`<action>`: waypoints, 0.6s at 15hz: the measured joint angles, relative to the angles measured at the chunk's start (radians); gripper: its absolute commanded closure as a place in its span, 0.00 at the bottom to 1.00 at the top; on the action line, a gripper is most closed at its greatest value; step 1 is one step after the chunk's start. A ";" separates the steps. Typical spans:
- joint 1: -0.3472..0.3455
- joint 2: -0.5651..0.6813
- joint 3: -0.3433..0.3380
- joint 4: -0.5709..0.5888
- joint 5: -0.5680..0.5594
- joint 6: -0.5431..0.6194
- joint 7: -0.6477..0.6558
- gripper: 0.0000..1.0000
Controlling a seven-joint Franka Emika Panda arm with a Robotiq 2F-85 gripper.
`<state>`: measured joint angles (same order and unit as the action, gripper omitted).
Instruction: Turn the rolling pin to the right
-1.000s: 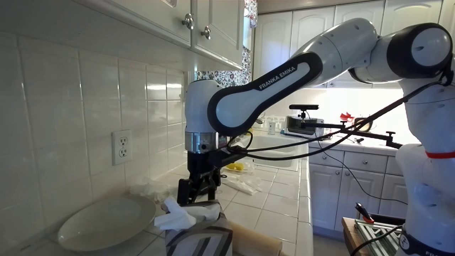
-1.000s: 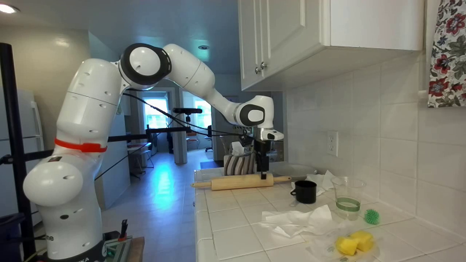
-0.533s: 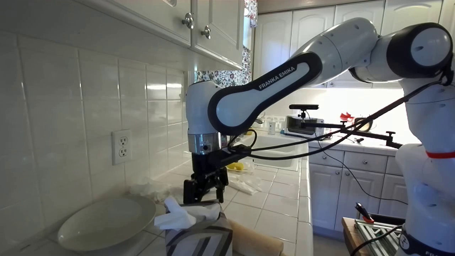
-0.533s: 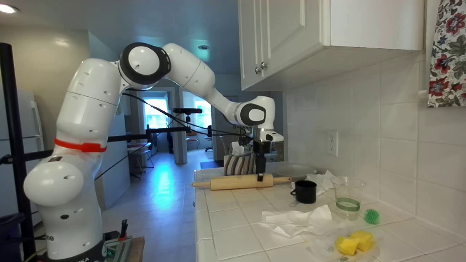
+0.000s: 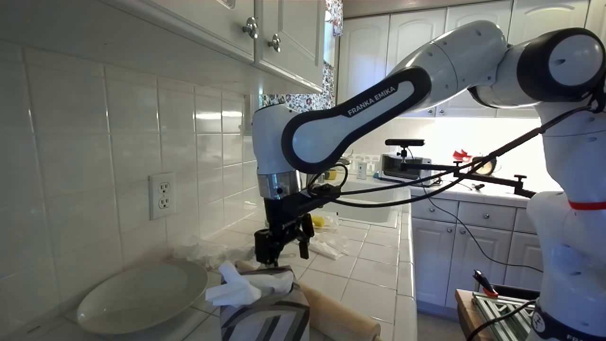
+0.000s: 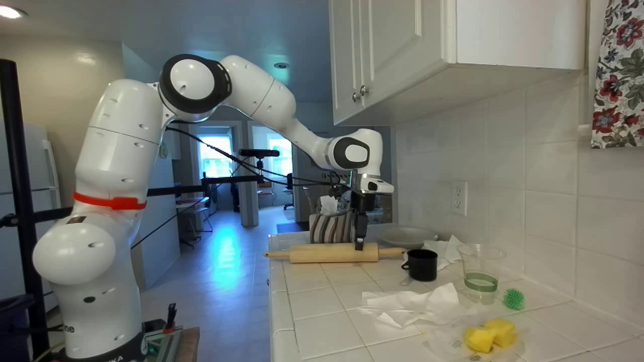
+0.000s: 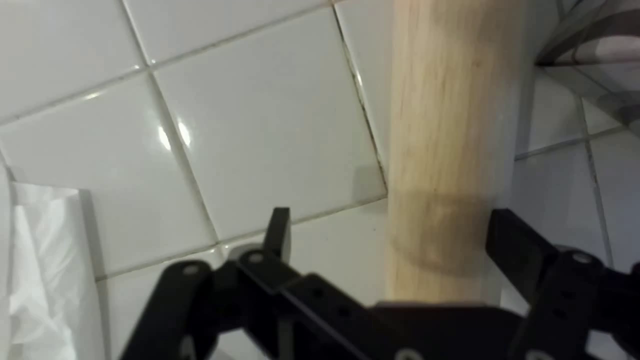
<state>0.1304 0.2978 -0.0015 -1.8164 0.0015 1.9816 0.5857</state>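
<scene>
The rolling pin is a pale tan wooden cylinder lying on the white tiled counter in both exterior views (image 5: pixel 338 315) (image 6: pixel 322 253). In the wrist view the rolling pin (image 7: pixel 450 125) runs up the picture between my spread fingers, close to the right one. My gripper (image 7: pixel 390 222) is open, with a wide gap between the left finger and the pin. In both exterior views my gripper (image 5: pixel 288 258) (image 6: pixel 359 246) points down over the pin's end nearer the wall. I cannot tell whether a finger touches it. The tissue box hides part of the pin in an exterior view.
A striped tissue box (image 5: pixel 265 317) stands right beside the pin, also in the wrist view (image 7: pixel 595 50). An oval plate (image 5: pixel 142 296), black cup (image 6: pixel 421 265), crumpled paper (image 6: pixel 417 304), clear cup (image 6: pixel 480 274), green spiky ball (image 6: pixel 513 299) and yellow pieces (image 6: pixel 490 336) share the counter.
My fingers have stayed wide open. The gripper has shifted away from the tissue box. The rolling pin has turned and shifted slightly.
</scene>
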 measured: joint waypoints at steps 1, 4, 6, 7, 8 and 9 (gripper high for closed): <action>0.000 -0.006 -0.003 -0.005 -0.007 -0.003 0.002 0.00; -0.003 -0.021 -0.013 -0.020 -0.016 -0.018 0.002 0.00; -0.008 -0.036 -0.021 -0.039 -0.016 -0.020 0.002 0.00; -0.011 -0.045 -0.023 -0.051 -0.016 -0.020 0.002 0.00; -0.015 -0.056 -0.024 -0.066 -0.016 -0.020 0.002 0.00; -0.018 -0.069 -0.026 -0.084 -0.016 -0.020 0.005 0.00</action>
<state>0.1119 0.2286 -0.0279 -1.9008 -0.0146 1.9615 0.5902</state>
